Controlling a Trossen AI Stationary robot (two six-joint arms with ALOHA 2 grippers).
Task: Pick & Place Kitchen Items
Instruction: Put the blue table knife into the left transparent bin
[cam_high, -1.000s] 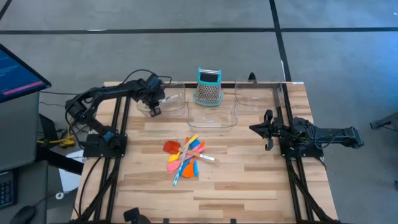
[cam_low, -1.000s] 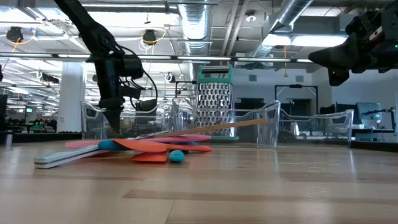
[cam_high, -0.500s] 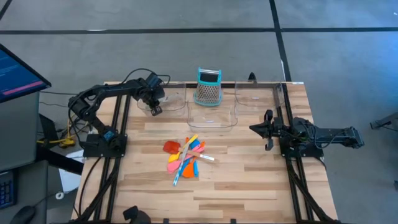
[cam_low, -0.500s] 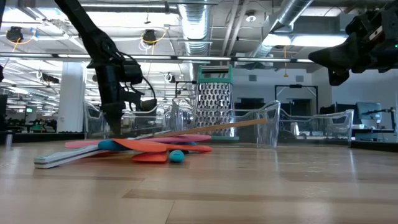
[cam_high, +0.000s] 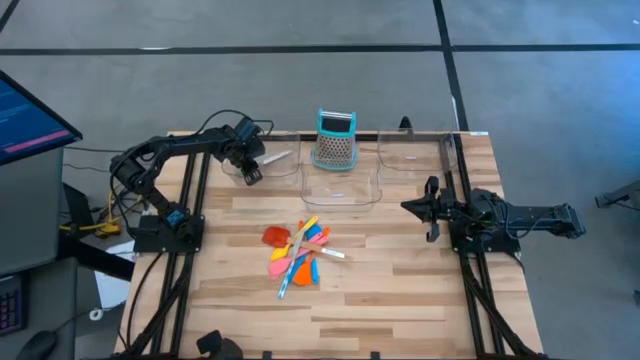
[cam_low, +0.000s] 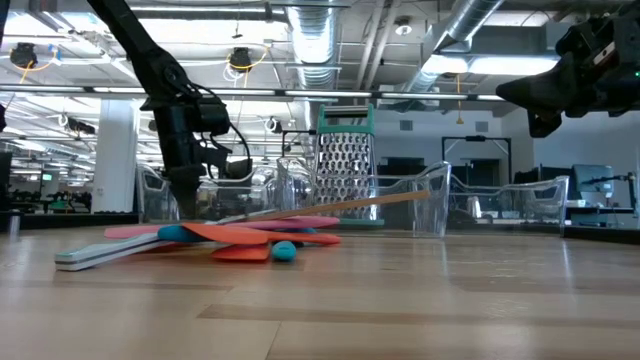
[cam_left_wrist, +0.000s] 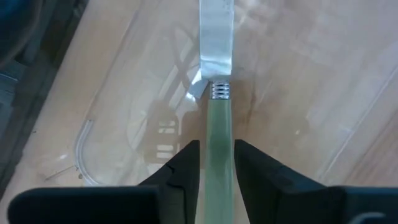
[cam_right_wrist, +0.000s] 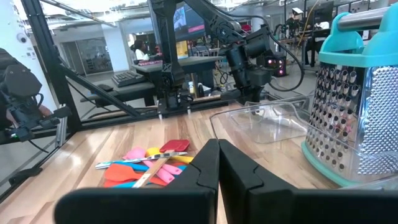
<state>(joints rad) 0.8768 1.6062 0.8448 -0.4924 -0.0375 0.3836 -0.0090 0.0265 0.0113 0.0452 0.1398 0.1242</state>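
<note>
Left wrist view shows the left pincer (cam_left_wrist: 216, 163) over the clear tray (cam_left_wrist: 118, 134) at the bench's (cam_high: 400, 300) far left, its fingers (cam_left_wrist: 186, 163) parted slightly on either side of a pale green handle with a silvery metal blade, a spatula or small server (cam_left_wrist: 217, 81). The fingers look just clear of the handle, so I take the grip to be loosening; whether it is quite free I cannot tell. In the high view the blade end (cam_high: 277, 156) pokes out toward the tray's far side.

Risks, as I judge them: if the fingers lift while one pad drags on the handle, the utensil could be flicked out or left propped across the tray's rim. The tray is light, and a nudge from the wrist might shove it into the grater (cam_high: 336, 139) next to it.

Remaining utensils (cam_high: 297, 252) lie in a tangled heap mid-bench; crossed handles mean a grab could hook two at once or scatter them.

Right pincer (cam_right_wrist: 217, 163) is closed and empty, waiting above the bench's right side.
</note>
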